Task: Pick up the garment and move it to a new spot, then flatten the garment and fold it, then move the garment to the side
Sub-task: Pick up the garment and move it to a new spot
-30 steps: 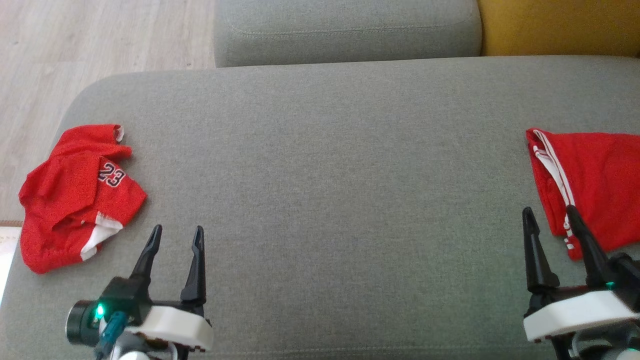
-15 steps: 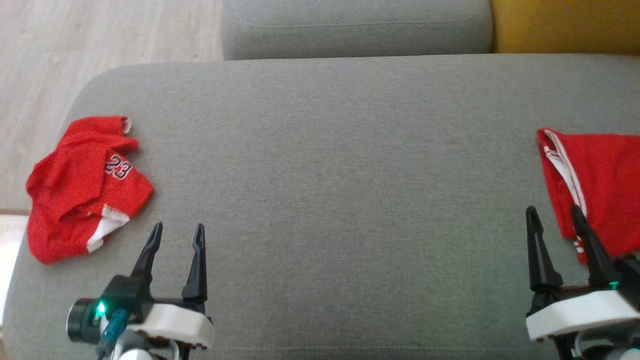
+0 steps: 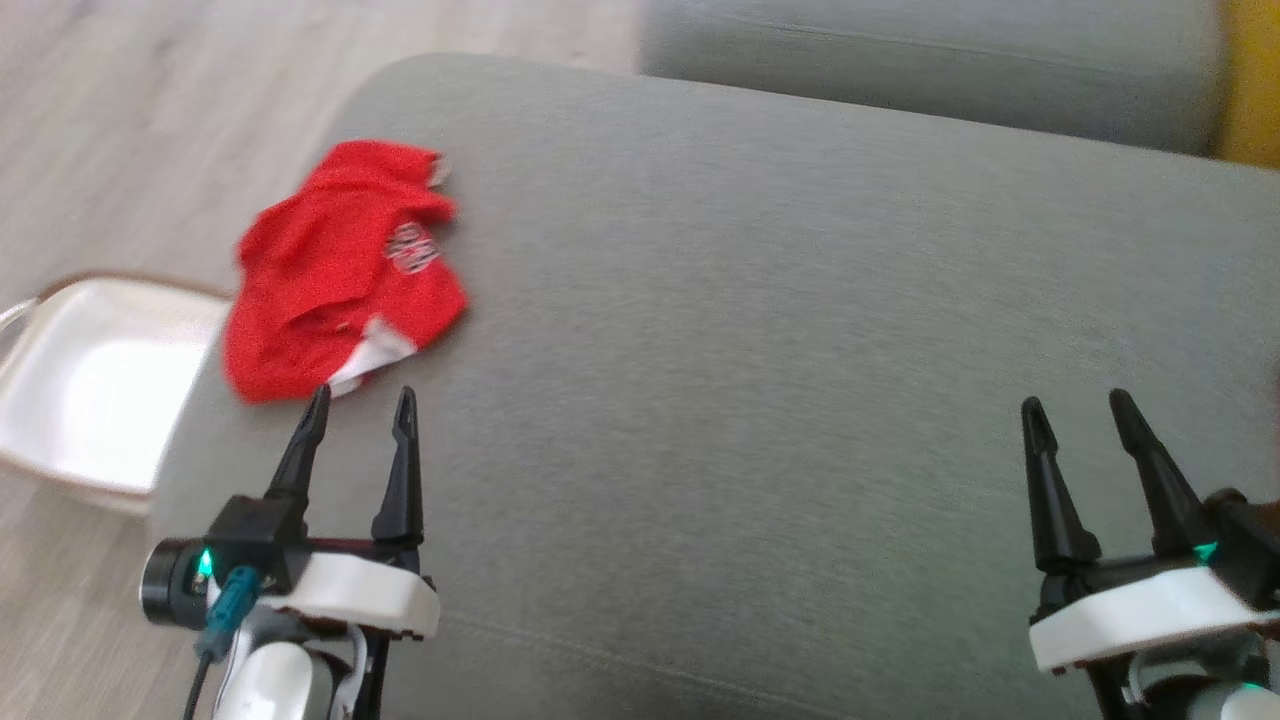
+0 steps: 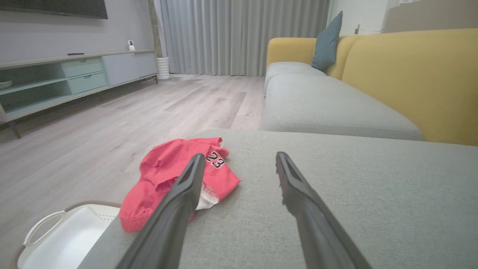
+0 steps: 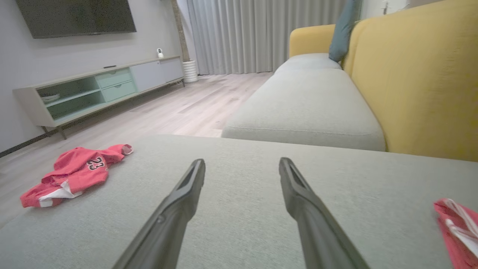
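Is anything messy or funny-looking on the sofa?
Yes. The red jersey lies crumpled in a heap at the left edge of the sofa, not flat or folded. Nothing looks spilled or broken.

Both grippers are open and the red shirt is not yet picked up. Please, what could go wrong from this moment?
1. The crumpled red jersey with the number 23 lies near the left edge of the grey fabric cushion, next to the white plastic basket on the floor. A push from the open left gripper could slide it off.
2. It is bunched in layers, so a pinch may catch only one fold.
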`<state>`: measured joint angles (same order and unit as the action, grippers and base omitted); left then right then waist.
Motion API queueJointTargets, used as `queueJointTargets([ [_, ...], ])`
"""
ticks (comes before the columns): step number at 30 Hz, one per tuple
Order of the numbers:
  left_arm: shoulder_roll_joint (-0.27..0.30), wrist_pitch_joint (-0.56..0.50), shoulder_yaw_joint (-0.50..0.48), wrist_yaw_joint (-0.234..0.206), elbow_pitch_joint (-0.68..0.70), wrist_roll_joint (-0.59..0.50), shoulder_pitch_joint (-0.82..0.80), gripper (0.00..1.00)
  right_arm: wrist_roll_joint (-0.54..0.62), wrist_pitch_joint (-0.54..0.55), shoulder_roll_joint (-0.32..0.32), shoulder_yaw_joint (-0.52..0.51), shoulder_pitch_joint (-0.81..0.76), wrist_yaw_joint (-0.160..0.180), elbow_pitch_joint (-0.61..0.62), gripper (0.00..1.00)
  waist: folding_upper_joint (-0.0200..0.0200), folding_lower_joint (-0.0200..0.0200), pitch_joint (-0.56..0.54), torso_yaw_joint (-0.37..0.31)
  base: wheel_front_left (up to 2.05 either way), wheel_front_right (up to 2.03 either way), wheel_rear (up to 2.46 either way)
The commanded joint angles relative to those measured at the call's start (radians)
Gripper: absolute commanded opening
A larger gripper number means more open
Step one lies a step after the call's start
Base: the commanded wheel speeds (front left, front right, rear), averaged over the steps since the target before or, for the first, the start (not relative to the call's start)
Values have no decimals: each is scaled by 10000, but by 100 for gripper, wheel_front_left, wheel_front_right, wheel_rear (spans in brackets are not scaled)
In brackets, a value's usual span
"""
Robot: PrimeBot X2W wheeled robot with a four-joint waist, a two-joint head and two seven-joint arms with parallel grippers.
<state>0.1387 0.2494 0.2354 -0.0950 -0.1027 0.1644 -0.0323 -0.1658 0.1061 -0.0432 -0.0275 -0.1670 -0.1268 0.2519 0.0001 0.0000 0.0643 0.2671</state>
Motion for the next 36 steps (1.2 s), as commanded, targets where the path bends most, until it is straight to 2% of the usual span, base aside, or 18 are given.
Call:
queueJointTargets([
  [1, 6, 119, -475, 58, 315, 70, -598, 100, 43, 34, -70, 296, 561, -39, 462, 100, -1, 0, 52, 859, 0, 0, 0],
  [6, -18, 121, -692, 96, 389, 54, -498, 100, 59, 72, -70, 378, 661, -39, 449, 100, -1, 0, 12, 1399, 0, 0, 0],
  [10, -62, 122, -846, 148, 443, 50, -417, 100, 82, 122, -70, 386, 689, -39, 482, 100, -1, 0, 43, 1550, 0, 0, 0],
  [16, -176, 123, -1076, 231, 499, 82, -468, 100, 65, 219, -70, 404, 808, -39, 553, 100, -1, 0, 348, 1448, 0, 0, 0],
  [23, -411, 123, -1209, 680, 107, 419, -1495, 100, 321, 605, -70, 390, 1138, -39, 980, 100, -1, 0, 1488, 1116, 0, 0, 0],
  [27, -499, 123, -1365, 1096, -1177, 750, -2749, 100, 607, 995, -140, 414, 1486, -39, 1438, 100, -1, 0, 2522, 862, 0, 0, 0],
  [31, -556, 91, -1366, 1631, -3332, 1241, -4199, 100, 704, 1281, -354, 365, 1773, -39, 1752, 100, -1, 0, 3348, 725, 0, 0, 0],
  [36, -540, -715, -1153, 2048, -6153, 1793, -6081, 100, 686, 1416, -524, 367, 2061, -39, 1895, 100, -1, 0, 3894, 623, 0, 0, 0],
])
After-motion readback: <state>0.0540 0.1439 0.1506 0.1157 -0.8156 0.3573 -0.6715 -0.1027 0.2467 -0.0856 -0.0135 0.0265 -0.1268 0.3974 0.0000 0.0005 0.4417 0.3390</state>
